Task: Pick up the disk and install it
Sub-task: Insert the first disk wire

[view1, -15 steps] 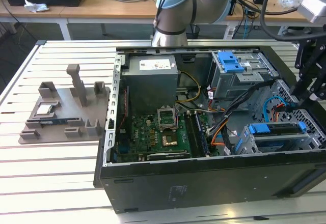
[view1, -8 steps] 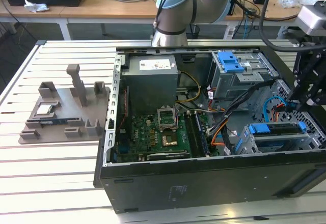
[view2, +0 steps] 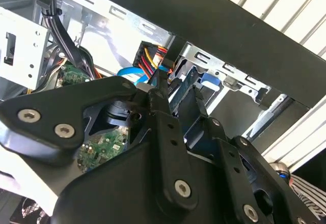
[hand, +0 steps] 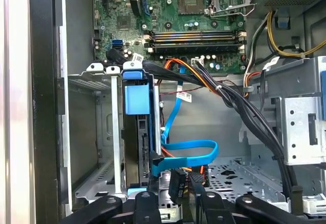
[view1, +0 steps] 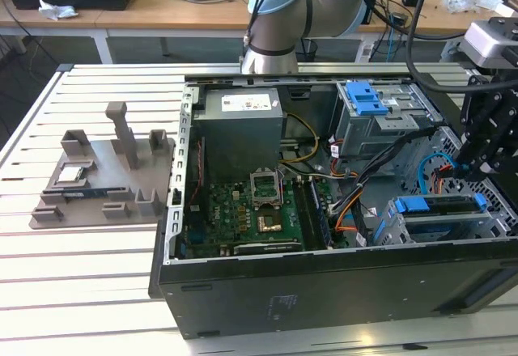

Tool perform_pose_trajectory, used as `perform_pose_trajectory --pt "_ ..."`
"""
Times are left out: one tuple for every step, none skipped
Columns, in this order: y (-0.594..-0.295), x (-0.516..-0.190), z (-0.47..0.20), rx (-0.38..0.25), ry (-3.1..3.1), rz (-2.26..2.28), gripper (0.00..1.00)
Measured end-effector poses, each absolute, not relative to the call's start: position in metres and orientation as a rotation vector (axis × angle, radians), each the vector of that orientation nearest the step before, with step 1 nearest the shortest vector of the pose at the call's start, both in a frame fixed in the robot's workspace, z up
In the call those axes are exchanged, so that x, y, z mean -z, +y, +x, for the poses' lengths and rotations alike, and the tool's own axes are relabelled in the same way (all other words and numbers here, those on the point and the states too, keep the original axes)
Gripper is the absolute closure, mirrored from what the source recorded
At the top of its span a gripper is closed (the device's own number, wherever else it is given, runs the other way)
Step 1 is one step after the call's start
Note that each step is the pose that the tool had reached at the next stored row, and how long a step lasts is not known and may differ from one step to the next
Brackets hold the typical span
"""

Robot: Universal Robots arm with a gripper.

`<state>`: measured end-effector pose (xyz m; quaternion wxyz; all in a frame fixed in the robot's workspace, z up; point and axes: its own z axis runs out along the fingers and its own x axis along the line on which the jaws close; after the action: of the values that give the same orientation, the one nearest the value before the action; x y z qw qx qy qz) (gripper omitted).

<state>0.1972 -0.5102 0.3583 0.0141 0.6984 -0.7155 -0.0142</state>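
Blue-framed disk (view1: 441, 214) seated in drive cage, just below claw (view1: 479, 166); claw's grip state unclear.

The claw (view2: 178, 89) hides the disk's (view2: 184, 90) label, and its fingertips' grip cannot be told.

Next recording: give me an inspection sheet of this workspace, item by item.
Surface: slatted white table carrying an open computer case.
Job's things: disk in its blue frame, seated in the drive cage at the exterior view's right; also seen at.
Clutter: grey fixture tray beside the case.
Grippers: pincer above the cage end of the case; opening cannot be judged.
Cables: blue data cable and black bundle near the disk.
Surroundings: wooden bench behind.
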Motion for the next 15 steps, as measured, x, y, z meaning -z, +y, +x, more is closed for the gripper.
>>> perform_pose_trajectory --pt "-0.510 -0.358 0.197 0.044 -2.228 2.174 0.64" --pt "-0.510 -0.358 0.197 0.044 -2.228 2.174 0.65" --pt "-0.510 -0.358 0.197 0.044 -2.228 2.174 0.65" --pt "-0.510 -0.358 0.197 0.044 -2.228 2.174 0.72" --pt "-0.510 -0.358 0.197 0.044 -2.228 2.174 0.78" --pt "-0.510 -0.358 0.197 0.044 -2.228 2.174 0.78" --pt "-0.510 -0.358 0.197 0.044 -2.228 2.174 0.83" --pt "-0.510 -0.358 0.197 0.044 -2.228 2.174 0.83" --pt "-0.510 -0.358 0.197 0.044 -2.228 2.174 0.83" --pt "-0.510 -0.358 0.197 0.045 -2.228 2.175 0.83" --pt "-0.515 -0.358 0.197 0.044 -2.227 2.175 0.83" --pt "-0.519 -0.358 0.196 0.043 -2.227 2.174 0.83" --pt "-0.523 -0.358 0.196 0.041 -2.226 2.174 0.83" --pt "-0.525 -0.358 0.195 0.041 -2.226 2.173 0.83" --pt "-0.528 -0.358 0.192 0.040 -2.225 2.173 0.83"
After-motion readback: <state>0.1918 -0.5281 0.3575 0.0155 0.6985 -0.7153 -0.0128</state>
